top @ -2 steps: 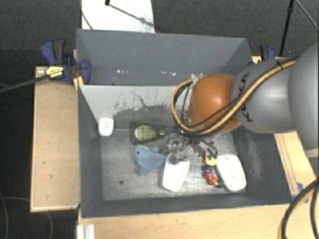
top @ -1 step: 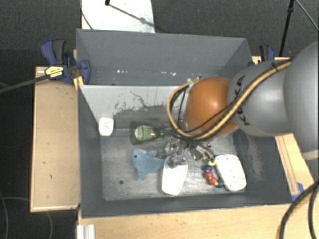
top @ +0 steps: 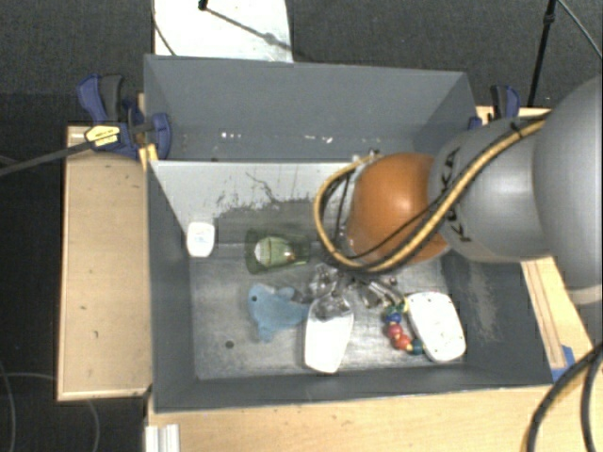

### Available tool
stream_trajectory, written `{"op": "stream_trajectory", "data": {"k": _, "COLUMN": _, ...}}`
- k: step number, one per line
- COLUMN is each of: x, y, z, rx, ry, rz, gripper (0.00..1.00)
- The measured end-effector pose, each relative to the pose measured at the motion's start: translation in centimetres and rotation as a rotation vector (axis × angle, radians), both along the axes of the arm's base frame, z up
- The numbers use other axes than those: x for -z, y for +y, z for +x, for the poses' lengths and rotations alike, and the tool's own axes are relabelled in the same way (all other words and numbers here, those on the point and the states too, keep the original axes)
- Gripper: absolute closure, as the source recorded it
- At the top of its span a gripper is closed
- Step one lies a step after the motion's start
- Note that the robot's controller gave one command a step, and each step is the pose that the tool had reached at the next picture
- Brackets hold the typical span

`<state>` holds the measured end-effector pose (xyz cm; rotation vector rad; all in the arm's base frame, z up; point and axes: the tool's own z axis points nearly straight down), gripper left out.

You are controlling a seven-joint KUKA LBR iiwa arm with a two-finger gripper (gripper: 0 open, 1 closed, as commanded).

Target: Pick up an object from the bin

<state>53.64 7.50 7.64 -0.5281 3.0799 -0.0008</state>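
Note:
My gripper [top: 329, 292] reaches down from under the orange cover to the bin floor, near the front middle. Directly in front of it lies a white oblong object [top: 327, 342], touching or almost touching its tip. A blue crumpled piece [top: 271, 311] lies just to its left. Behind and to the left rests a clear bottle with a green inside [top: 274, 250] on its side. To the right lie a small metal part [top: 379, 295], a few red and coloured beads [top: 397, 332] and a white oval object [top: 436, 327].
A small white cylinder [top: 201, 239] stands at the left wall, apart from the rest. The arm and its orange cover hang over the right middle of the bin and hide the floor beneath them.

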Motion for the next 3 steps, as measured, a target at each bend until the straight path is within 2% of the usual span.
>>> {"op": "stream_trajectory", "data": {"k": 1, "x": -0.9, "y": 3.81, "z": -1.71, "rx": -0.003, "ry": 0.012, "rz": 0.0, "gripper": 0.0}}
{"op": "stream_trajectory", "data": {"k": 2, "x": -0.99, "y": 3.76, "z": -1.61, "rx": 0.0, "ry": 0.01, "rz": 0.0, "gripper": 1.0}}
{"op": "stream_trajectory", "data": {"k": 3, "x": -0.99, "y": 3.76, "z": -1.61, "rx": 0.001, "ry": 0.01, "rz": 0.0, "gripper": 1.0}}
